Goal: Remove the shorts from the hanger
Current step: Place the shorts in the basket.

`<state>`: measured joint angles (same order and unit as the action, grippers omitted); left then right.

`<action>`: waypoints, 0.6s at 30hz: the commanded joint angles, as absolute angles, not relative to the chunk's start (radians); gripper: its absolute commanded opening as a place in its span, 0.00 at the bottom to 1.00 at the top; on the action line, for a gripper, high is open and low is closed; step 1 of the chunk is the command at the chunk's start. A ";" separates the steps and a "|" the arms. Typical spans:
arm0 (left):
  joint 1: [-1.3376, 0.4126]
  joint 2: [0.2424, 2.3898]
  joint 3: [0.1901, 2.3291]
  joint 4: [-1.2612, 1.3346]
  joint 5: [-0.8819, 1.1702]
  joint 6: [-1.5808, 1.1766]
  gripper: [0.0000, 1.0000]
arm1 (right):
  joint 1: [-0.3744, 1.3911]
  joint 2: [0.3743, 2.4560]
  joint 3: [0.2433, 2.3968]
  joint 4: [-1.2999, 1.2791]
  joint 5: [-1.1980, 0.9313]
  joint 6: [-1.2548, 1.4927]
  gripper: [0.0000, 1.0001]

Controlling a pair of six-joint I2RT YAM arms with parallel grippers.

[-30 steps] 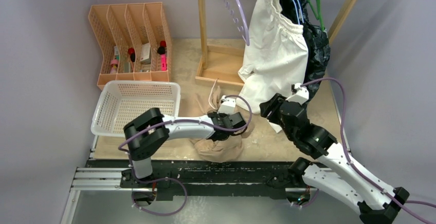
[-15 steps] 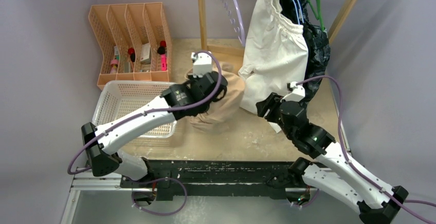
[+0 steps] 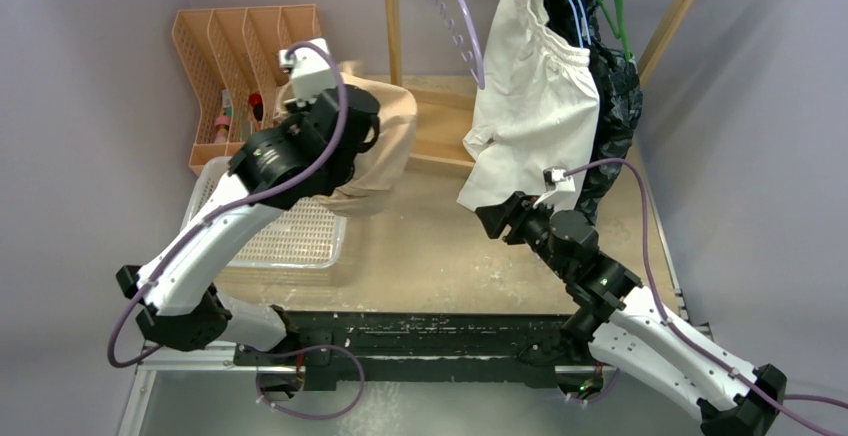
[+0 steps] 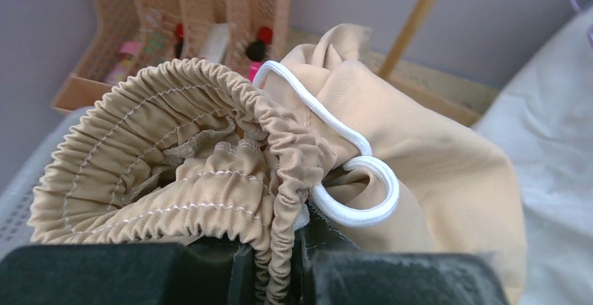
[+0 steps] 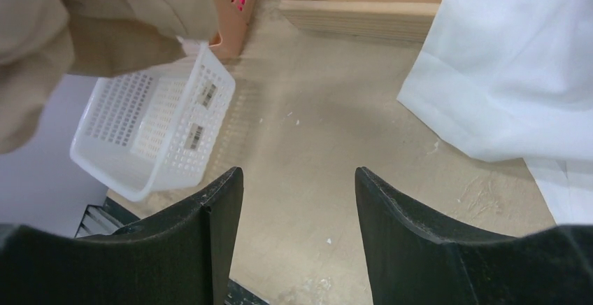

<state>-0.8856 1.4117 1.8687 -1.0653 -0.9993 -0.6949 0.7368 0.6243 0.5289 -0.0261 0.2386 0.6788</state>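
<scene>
1 tan shorts in L tool; 1 basket.

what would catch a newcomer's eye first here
The tan shorts stand out, bunched at the waistband in the shut left gripper and held high near the white basket at the left. At back right the white shorts hang on the rack, the open right gripper near their lower hem.

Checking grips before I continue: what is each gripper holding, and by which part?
Left gripper pinches the tan shorts by the elastic waistband. Right gripper is open, holding nothing.
</scene>
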 commanded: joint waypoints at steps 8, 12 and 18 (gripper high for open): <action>-0.527 1.325 1.757 -1.224 -1.123 -0.678 0.00 | 0.735 0.725 0.585 0.086 0.199 0.598 0.63; -0.337 1.272 1.670 -1.170 -1.083 -0.653 0.00 | 0.735 0.760 0.613 0.070 0.170 0.584 0.63; -0.217 1.156 1.455 -1.085 -1.013 -0.699 0.00 | 0.735 0.748 0.578 0.094 0.156 0.559 0.64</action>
<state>-0.2451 1.2751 1.5635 -1.1877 -1.0325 -0.6880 0.7368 0.7654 0.5629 0.0235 0.1802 0.5957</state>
